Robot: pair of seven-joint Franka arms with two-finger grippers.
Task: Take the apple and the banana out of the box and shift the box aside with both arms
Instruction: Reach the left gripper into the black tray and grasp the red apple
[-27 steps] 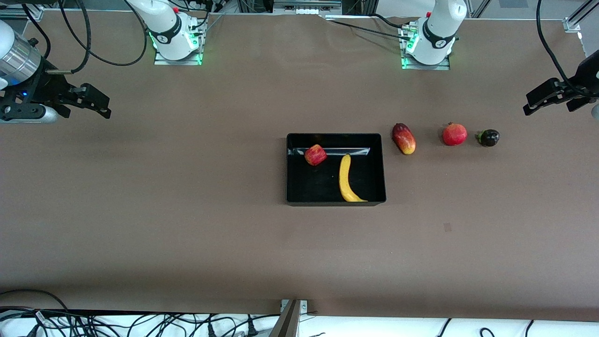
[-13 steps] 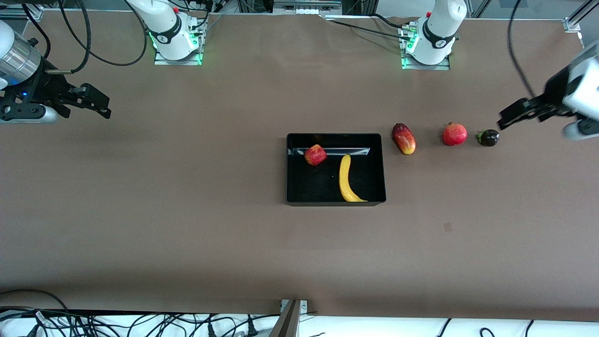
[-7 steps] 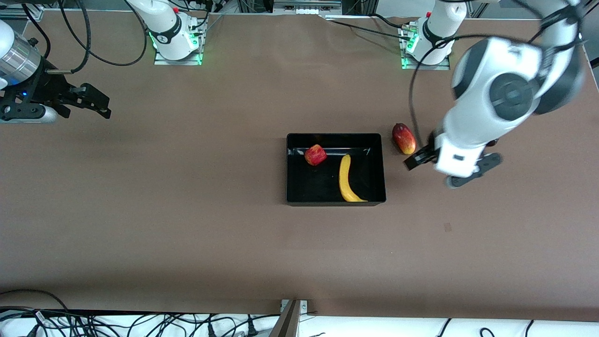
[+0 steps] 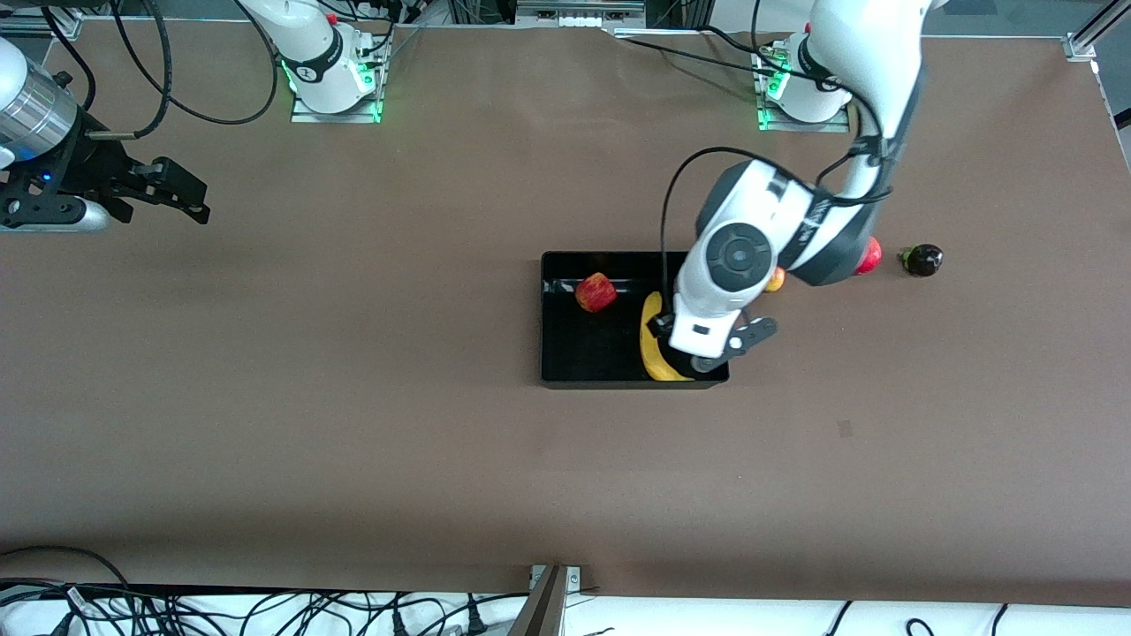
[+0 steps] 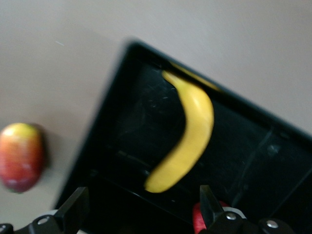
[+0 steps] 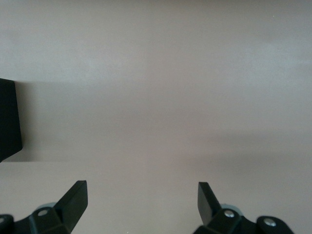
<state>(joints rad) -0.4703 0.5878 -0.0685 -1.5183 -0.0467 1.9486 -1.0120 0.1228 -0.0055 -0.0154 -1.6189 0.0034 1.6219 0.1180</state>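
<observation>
Under left gripper [image 4: 702, 340]: banana [image 4: 654, 340] in box [image 4: 565, 375], jaws wide, nothing held. Right gripper [image 4: 172, 194] waits spread over bare surface [image 4: 353, 397], right arm's end.

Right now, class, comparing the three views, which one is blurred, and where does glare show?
Left wrist view: smeared by motion, the long curved yellow banana and shallow black plastic box have soft edges. Front view: sharp, a pale glare strip on the box's glossy inner wall beside the small red apple. Right wrist view: evenly lit, bare brown table, no glare.
</observation>
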